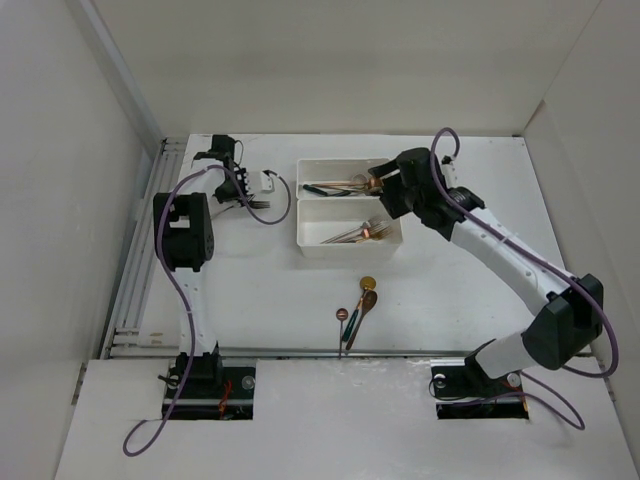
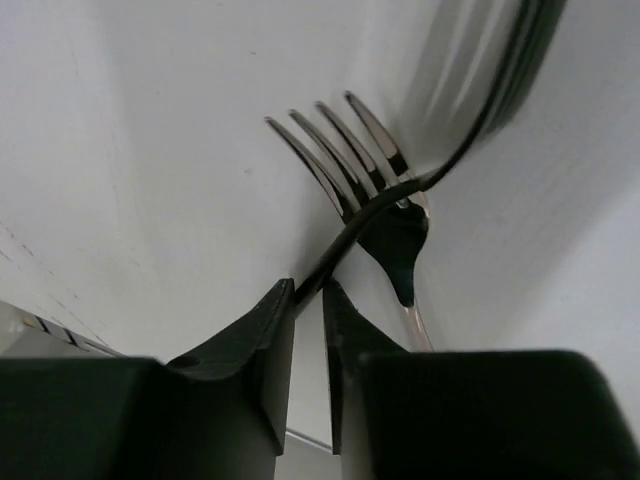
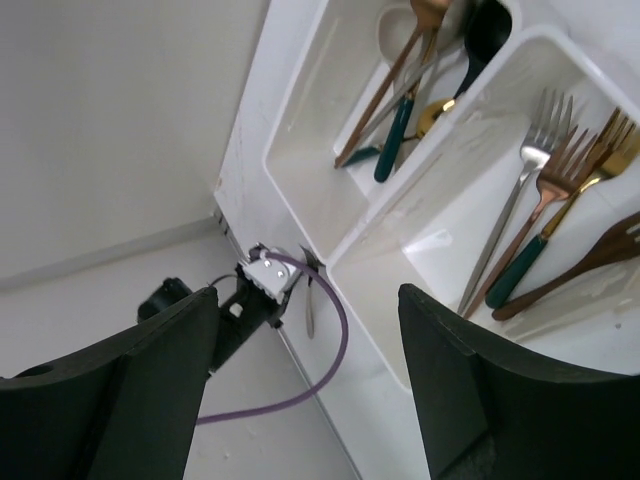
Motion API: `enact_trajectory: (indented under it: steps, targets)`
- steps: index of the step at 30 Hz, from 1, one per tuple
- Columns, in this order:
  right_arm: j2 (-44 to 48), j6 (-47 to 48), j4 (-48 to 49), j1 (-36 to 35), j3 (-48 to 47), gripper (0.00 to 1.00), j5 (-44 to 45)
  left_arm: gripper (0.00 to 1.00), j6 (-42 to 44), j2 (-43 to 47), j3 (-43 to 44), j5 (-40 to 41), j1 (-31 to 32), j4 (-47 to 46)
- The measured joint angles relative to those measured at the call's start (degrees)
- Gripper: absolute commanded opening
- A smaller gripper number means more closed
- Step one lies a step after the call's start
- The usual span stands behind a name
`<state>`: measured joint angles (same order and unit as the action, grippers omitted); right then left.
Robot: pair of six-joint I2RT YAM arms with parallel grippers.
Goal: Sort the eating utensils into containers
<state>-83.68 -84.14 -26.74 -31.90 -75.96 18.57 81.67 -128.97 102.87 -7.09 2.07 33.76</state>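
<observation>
My left gripper [image 1: 250, 202] at the far left of the table is shut on the thin stem of a dark fork [image 2: 380, 215], whose tines blur at the upper right. A second fork [image 2: 340, 150] lies on the table under it. My right gripper [image 1: 375, 180] hovers open and empty over the right end of the two white bins [image 3: 310, 370]. The far bin [image 1: 310, 168] holds spoons [image 3: 400, 90]. The near bin [image 1: 305, 245] holds forks [image 3: 540, 190]. Three spoons [image 1: 362, 303] lie on the table in front of the bins.
A metal rail [image 1: 135, 280] runs along the table's left edge. White walls close in the left, back and right. The left arm's purple cable [image 1: 287, 205] loops between its gripper and the bins, and shows in the right wrist view [image 3: 335, 330].
</observation>
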Motion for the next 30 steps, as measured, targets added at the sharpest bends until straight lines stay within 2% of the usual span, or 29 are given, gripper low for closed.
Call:
enact_trajectory:
  steps: [3, 8, 15, 20, 24, 30]
  targets:
    - [1.6, 0.3, -0.5, 1.6, 0.5, 0.77, 1.2, 0.00, 1.6, 0.0, 0.4, 0.4, 0.2, 2.2]
    - [4.5, 0.8, -1.3, 3.5, 2.0, 0.77, 3.0, 0.00, 0.2, 0.0, 0.9, 0.4, 0.2, 3.8]
    - [6.8, 3.3, -1.5, 3.7, 2.5, 0.77, 6.0, 0.00, -12.9, 1.1, 2.0, -8.9, -3.8, 3.9]
    - [9.1, 4.5, -1.6, 3.8, 3.6, 0.77, 8.2, 0.00, -20.5, 11.3, -7.5, -10.5, -5.7, -2.3]
    - [11.7, 5.4, -1.5, 5.1, 4.9, 0.77, 9.6, 0.00, -25.9, 19.9, -8.8, -10.6, -3.5, -4.5]
    - [16.9, 6.8, -1.3, 8.3, 9.0, 0.77, 11.8, 0.00, -34.0, 25.2, -0.5, -13.9, 5.2, -2.4]
